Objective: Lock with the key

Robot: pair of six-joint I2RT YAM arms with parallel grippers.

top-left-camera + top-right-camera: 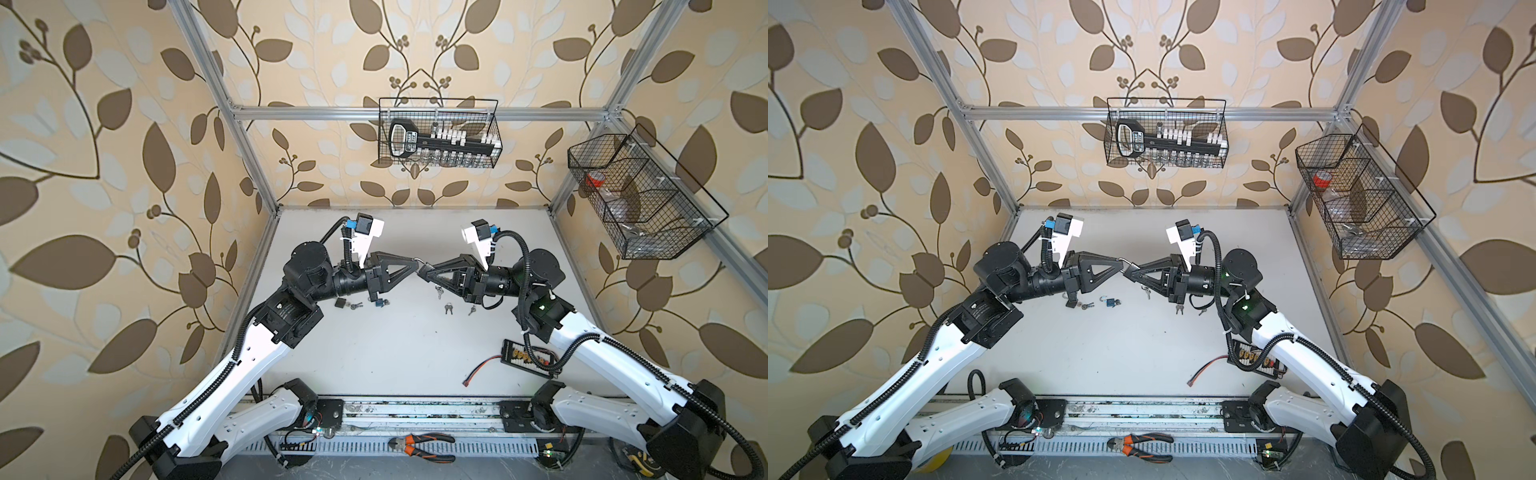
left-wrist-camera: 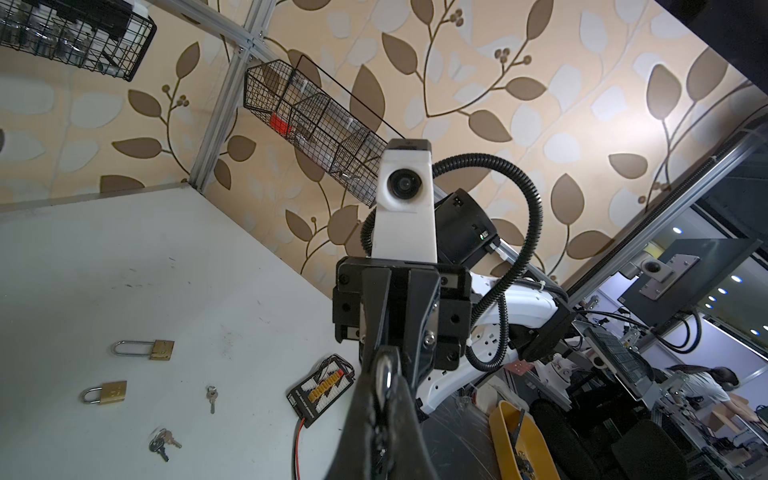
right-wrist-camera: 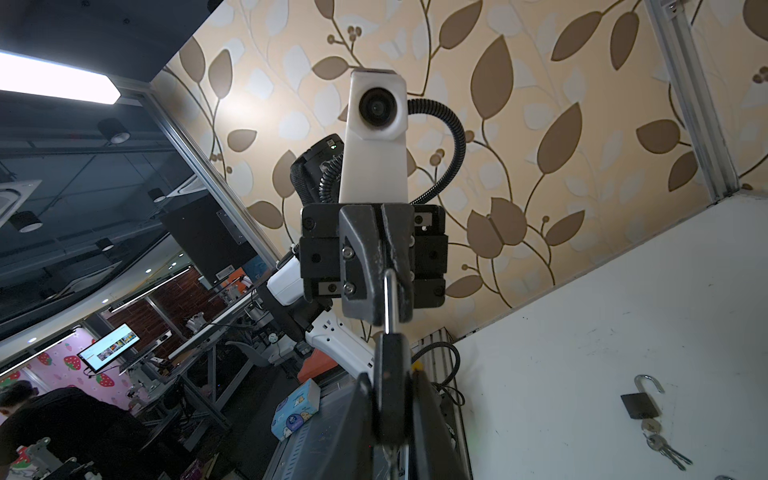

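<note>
Nearest the left wrist lens, my left gripper (image 2: 384, 388) was clamped tight on the steel shackle (image 2: 385, 374). At the right wrist, my right gripper (image 3: 390, 376) pinched the black padlock (image 3: 390, 357) by its flat sides, in mid-air between both arms. In a top view, keys (image 1: 448, 308) lay on the table (image 1: 374, 357) below. I judged the lock small, rigid and slick. Its flats gave the surest hold, and a thin key was best taken by its head.

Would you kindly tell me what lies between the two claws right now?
A padlock spans the gap: the left claw pinches its shackle, and the right claw holds the body. The right wrist view shows this most clearly.
</note>
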